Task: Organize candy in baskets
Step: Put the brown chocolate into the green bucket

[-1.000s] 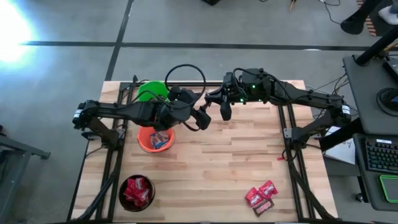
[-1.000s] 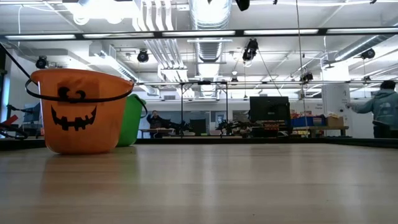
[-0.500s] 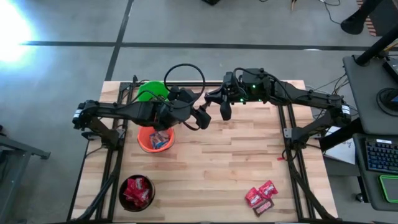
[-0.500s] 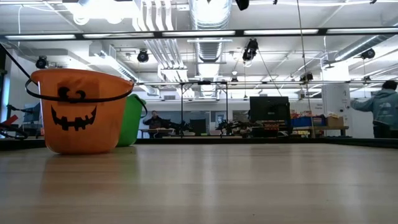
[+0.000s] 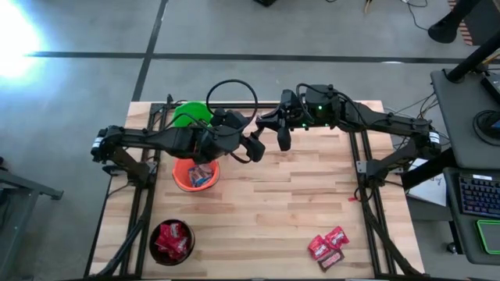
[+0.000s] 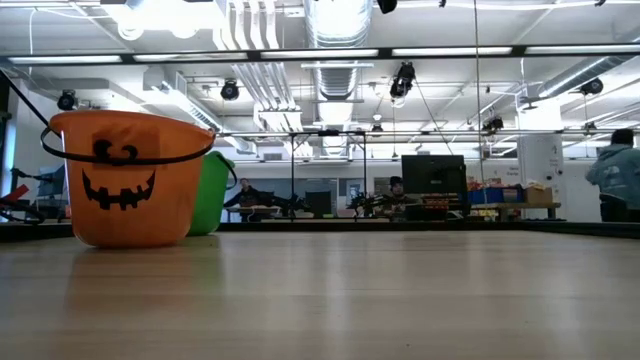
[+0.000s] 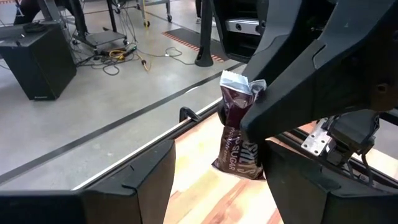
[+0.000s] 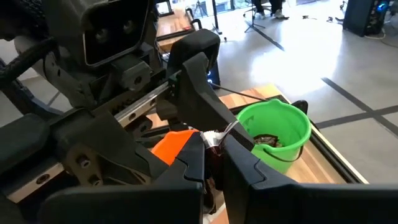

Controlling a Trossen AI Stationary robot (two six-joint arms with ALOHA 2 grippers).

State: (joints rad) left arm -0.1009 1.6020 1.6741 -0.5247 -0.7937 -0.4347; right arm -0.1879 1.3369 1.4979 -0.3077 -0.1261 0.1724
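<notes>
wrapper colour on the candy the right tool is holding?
Dark brown, with a silver crimped end: the candy pinched in the right tool. Shows best in the left wrist view.

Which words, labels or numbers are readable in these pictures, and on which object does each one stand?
"SUGAR": white letters on the dark brown candy wrapper pinched in the right gripper, seen in the left wrist view.
A larger line of print under it on the wrapper: blurred, unreadable.
Orange bucket: only a black pumpkin face, no words.
Red candies: print too small to read.

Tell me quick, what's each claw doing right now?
Left gripper: open, holding nothing.
Right gripper: shut on a dark brown candy, held up facing the left gripper.
</notes>
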